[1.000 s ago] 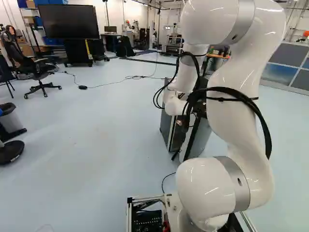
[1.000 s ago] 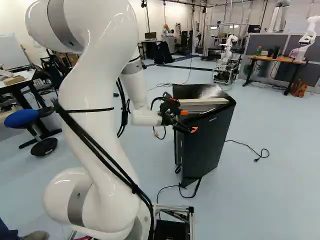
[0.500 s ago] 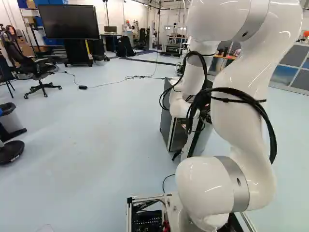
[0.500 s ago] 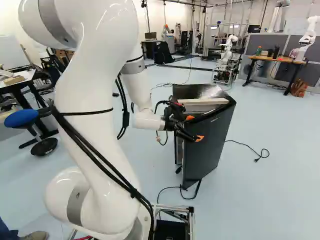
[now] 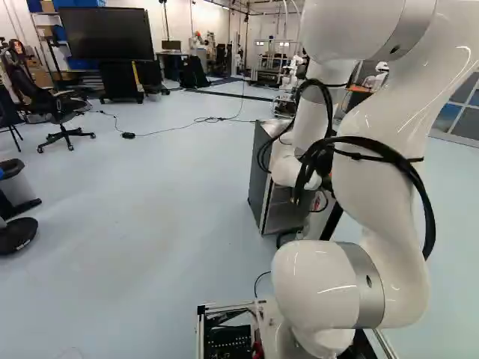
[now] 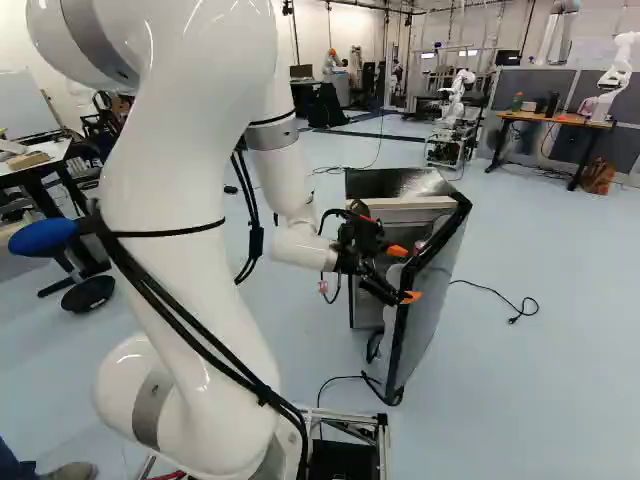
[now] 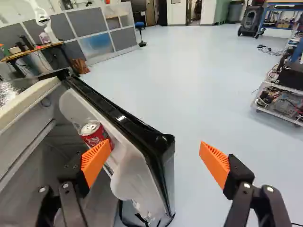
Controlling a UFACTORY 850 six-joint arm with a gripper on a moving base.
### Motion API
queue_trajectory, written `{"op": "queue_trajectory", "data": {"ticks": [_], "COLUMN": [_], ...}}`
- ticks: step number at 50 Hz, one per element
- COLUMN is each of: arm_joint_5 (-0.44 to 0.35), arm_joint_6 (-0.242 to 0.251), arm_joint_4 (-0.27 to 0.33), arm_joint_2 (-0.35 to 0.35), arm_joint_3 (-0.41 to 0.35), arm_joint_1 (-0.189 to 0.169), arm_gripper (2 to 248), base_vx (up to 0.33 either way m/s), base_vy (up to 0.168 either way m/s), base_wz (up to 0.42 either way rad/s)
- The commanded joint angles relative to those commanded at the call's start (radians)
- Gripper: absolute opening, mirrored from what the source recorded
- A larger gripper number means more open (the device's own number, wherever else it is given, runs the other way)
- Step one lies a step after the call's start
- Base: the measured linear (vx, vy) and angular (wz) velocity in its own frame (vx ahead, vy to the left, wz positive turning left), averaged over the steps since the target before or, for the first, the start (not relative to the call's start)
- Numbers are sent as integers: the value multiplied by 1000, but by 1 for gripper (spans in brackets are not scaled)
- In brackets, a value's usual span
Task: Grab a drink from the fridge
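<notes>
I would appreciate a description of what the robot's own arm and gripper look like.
The arm is glossy white, with smooth, rounded segments and grey bands at its joints. Black cables run along its outside, held by thin black straps. The gripper is black, with two fingers, small silvery screw heads and ridged, tapering orange pads.
</notes>
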State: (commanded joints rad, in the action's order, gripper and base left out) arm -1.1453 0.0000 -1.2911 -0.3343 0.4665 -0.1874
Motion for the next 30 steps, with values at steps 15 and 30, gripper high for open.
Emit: {"op": "queue_trajectory", "data": {"ticks": [15, 30], "arm_joint_5": [-9, -10], "arm_joint_6": [0, 0], "arm_joint_4": [-62, -69], "arm_joint_2": [11, -26], "arm_joint_3": [-16, 40], "arm_joint_1": [-60, -135], "arm_gripper": [247, 247], "base_vx": [0, 0], "base_vy": [0, 0], "base_wz": [0, 0]}}
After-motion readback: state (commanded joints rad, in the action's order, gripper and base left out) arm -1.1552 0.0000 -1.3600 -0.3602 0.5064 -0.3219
